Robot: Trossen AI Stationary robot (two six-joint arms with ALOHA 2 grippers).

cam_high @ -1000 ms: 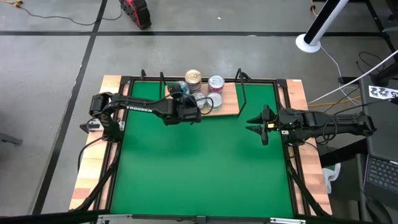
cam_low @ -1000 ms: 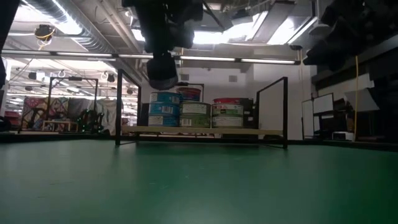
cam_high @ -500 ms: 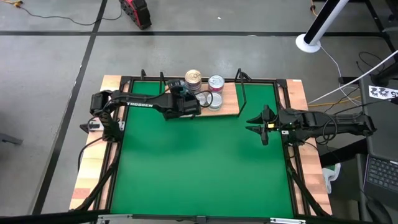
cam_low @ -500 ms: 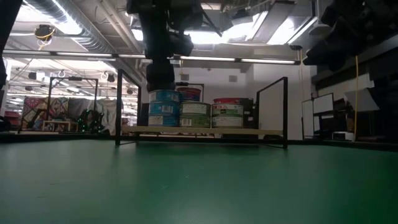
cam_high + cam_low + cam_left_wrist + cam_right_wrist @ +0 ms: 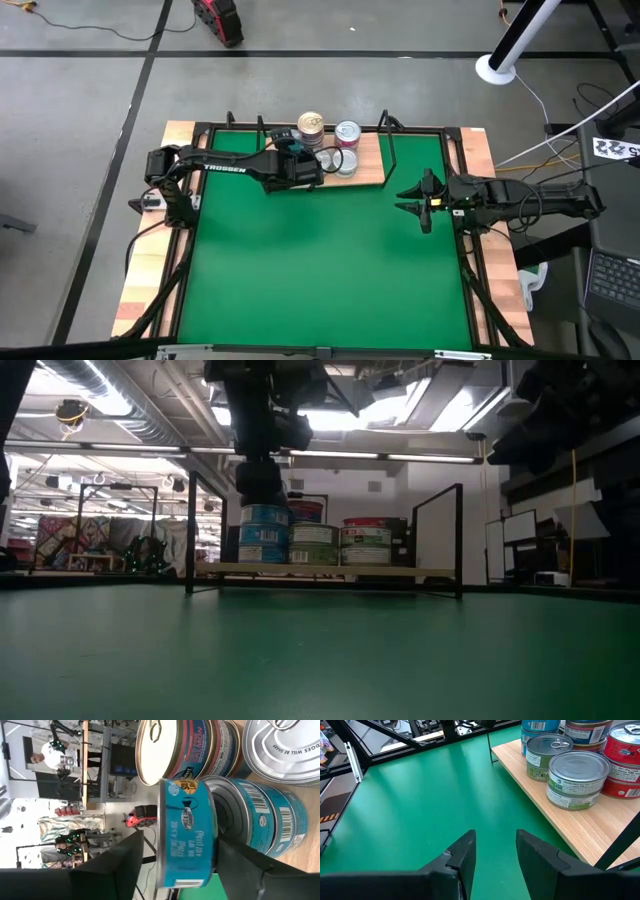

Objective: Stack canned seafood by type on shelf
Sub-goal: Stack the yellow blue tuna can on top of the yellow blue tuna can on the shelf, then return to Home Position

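From above, the wooden shelf (image 5: 372, 165) is seen at the far edge of the green mat (image 5: 320, 270), with the seafood tins gathered on its left half. The left gripper (image 5: 300, 160) is placed over the shelf's left end, above the tins; the right gripper (image 5: 415, 203) waits over the mat, just off the shelf's right end.

At table height, a blue-labelled tin (image 5: 264, 516) is seen tilted on a second blue tin (image 5: 263, 547), directly under the left gripper's dark body; green-labelled (image 5: 314, 544) and red-labelled (image 5: 366, 544) stacks stand beside it.

In the left wrist view, the top blue tin (image 5: 187, 835) is seen between the two dark fingers (image 5: 117, 870). A gap shows on one side, so the jaws are judged to be letting go; whether contact remains on the other side cannot be told. The tin's lid leans away to the back and its short axis is tipped, out of line with the tin beneath. A retreat back towards the front is advised, with the jaws spread clear of the rim, so the tin is not dragged off centre.

In the right wrist view, the right fingers (image 5: 465, 852) are seen parted and empty over the mat.
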